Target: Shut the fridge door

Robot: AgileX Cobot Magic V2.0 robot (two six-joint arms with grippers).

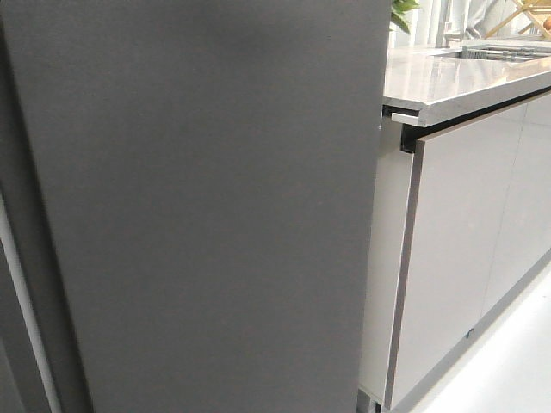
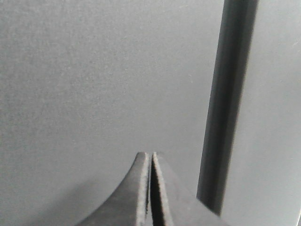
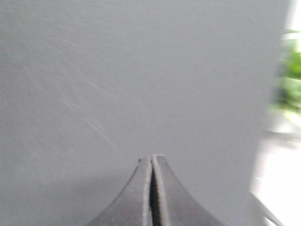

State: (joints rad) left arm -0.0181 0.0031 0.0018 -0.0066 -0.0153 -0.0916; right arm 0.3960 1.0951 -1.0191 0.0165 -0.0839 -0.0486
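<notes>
Straight ahead of both pincers stands the door (image 1: 207, 206), upright, filling the front view; left pincer (image 2: 150, 157) and right pincer (image 3: 151, 160) are closed, empty, tips near it; neither looks clearly nearer.
</notes>
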